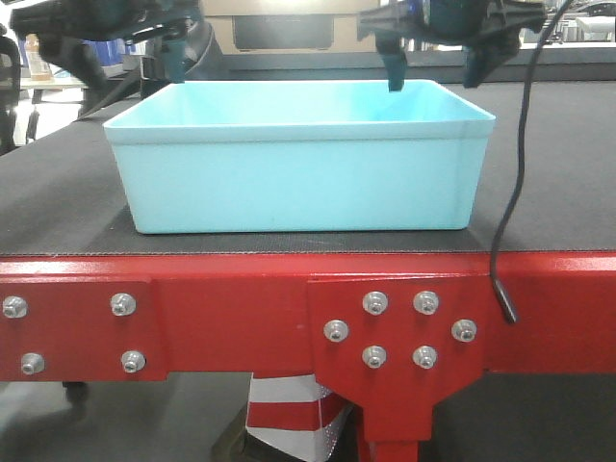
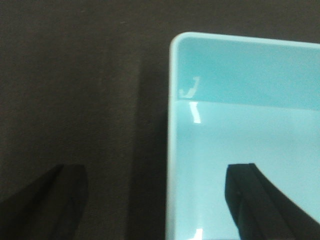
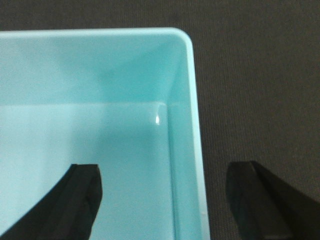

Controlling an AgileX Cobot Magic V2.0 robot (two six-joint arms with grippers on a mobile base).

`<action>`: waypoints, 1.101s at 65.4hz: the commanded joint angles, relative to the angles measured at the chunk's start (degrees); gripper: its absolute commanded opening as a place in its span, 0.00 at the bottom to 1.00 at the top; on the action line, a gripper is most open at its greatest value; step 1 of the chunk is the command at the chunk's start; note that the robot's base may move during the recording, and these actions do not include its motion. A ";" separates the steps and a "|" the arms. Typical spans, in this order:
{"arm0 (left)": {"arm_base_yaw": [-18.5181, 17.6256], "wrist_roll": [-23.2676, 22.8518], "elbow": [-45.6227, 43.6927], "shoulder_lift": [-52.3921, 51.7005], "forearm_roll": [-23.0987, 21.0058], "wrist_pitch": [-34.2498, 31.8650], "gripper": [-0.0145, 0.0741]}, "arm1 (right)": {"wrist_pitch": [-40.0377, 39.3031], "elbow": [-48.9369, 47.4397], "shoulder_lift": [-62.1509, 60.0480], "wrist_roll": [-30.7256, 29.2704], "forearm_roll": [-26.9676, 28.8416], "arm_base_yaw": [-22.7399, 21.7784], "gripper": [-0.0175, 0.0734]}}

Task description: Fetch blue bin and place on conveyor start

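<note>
The blue bin [image 1: 298, 183], a pale cyan tub, stands upright on the black belt [image 1: 58, 192] of the conveyor start, close to its red frame [image 1: 221, 308]. My left gripper [image 1: 144, 53] hovers over the bin's left wall and is open. In the left wrist view the gripper [image 2: 158, 172] straddles the rim, one finger over the belt [image 2: 75, 75] and one over the bin's inside [image 2: 250, 135]. My right gripper [image 1: 433, 67] is open above the right wall. In the right wrist view the gripper [image 3: 166, 170] spans the bin [image 3: 75, 130] and belt [image 3: 260, 75]. Neither gripper touches the bin.
A black cable [image 1: 515, 173] hangs down over the belt's front edge at the right, ending in front of the red frame. A bolted bracket plate [image 1: 399, 332] sits on the frame. Below it stands a red-and-white striped cone [image 1: 289, 414].
</note>
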 commanded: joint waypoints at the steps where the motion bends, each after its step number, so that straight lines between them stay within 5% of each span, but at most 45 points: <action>1: 0.01 -0.45 -0.65 -1.62 -0.27 0.00 0.64 | -0.15 -1.61 -2.23 -0.22 -1.39 -0.15 0.65; 11: 0.01 -0.45 -0.65 -4.82 -0.89 0.69 0.51 | 0.61 -1.70 -5.08 -1.68 -1.50 -0.15 0.48; 26: -0.65 -0.21 -0.65 -10.65 -5.58 0.77 0.04 | 2.53 -1.70 -8.66 -2.70 1.28 0.48 0.01; 34: -1.21 0.10 -0.65 -12.11 -6.78 1.67 0.04 | 2.66 -1.70 -9.53 -3.84 3.32 0.48 0.01; 50: -1.21 10.40 1.69 -15.20 -15.28 0.65 0.04 | 0.71 3.38 -15.40 -10.25 5.06 0.48 0.01; 72: -1.93 14.44 17.29 -25.23 -20.87 -14.51 0.04 | -25.37 32.91 -35.15 -10.25 4.97 0.48 0.01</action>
